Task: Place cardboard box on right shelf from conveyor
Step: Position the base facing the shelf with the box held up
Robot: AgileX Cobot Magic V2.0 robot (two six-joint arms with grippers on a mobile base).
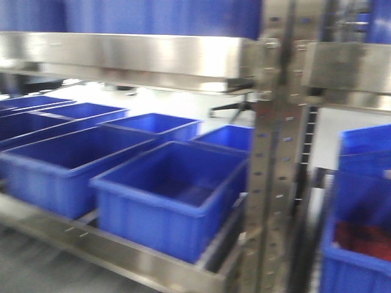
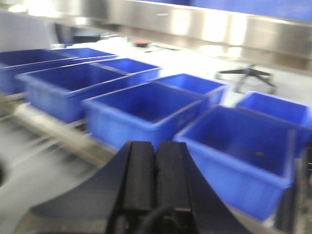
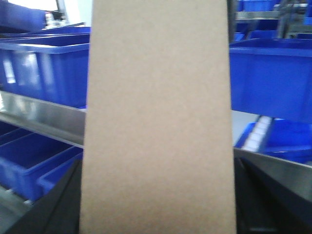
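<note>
Well, the right gripper (image 3: 158,214) is clamping the cardboard box (image 3: 158,112) near the right shelf (image 3: 41,121).
Blue bins (image 3: 273,78) are crowding its steel lip (box is hiding the wrist's view), risking a snag; left gripper (image 2: 156,165) is hanging pinched closed, empty.

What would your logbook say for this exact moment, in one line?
left pincer: shut, empty | right pincer: holding cardboard box | ahead: blue bins on steel shelf

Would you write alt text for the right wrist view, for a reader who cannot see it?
A tan cardboard box fills the middle of the frame, upright, held between the dark fingers of the right gripper. Behind it, blue plastic bins sit on a steel shelf.
</note>
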